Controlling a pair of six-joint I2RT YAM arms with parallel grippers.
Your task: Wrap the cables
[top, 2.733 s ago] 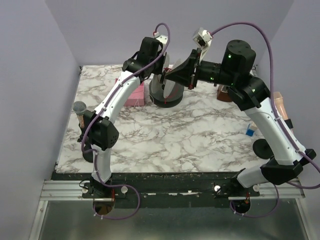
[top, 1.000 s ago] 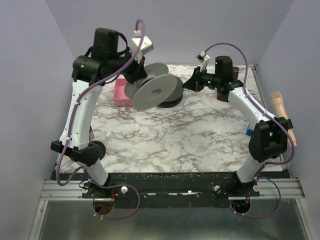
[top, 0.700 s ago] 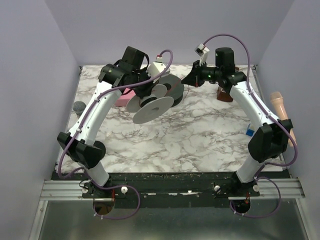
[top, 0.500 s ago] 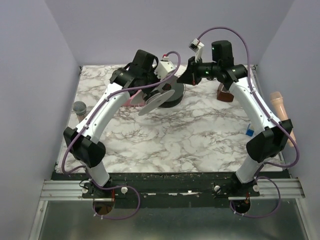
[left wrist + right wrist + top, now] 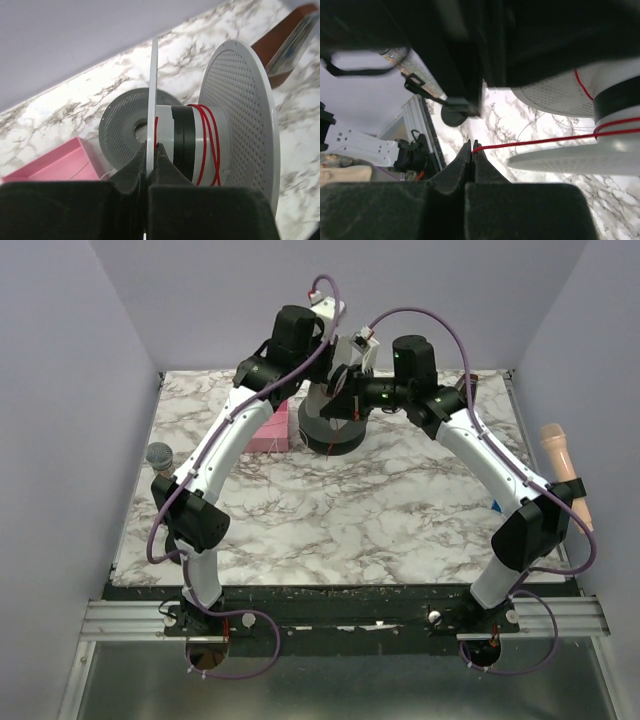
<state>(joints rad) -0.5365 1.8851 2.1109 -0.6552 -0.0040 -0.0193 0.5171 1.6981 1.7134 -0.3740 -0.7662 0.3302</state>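
Top external view: the left arm (image 5: 235, 430) and right arm (image 5: 470, 440) both reach to the far middle of the table (image 5: 380, 510). Their wrists meet above a dark grey spool (image 5: 330, 435) standing beside a pink box (image 5: 268, 428). The wire can just be made out here.

Left wrist view: the left gripper (image 5: 150, 150) is pinched tight on the thin rim of one flange of a white spool (image 5: 240, 110), which is held clear of the table. Several turns of red cable (image 5: 206, 145) lie around its hub.

Right wrist view: the right gripper (image 5: 471, 148) is clamped on the free run of the red cable, which stretches straight to the hub.

Handling: the cable is judged thread-light, limp and springy. It is likely to slip through the pads and to kink or snap under a hard pull. Hold it close to the hub under light, even tension. The flange looks thin and may flex, so grip it squarely.
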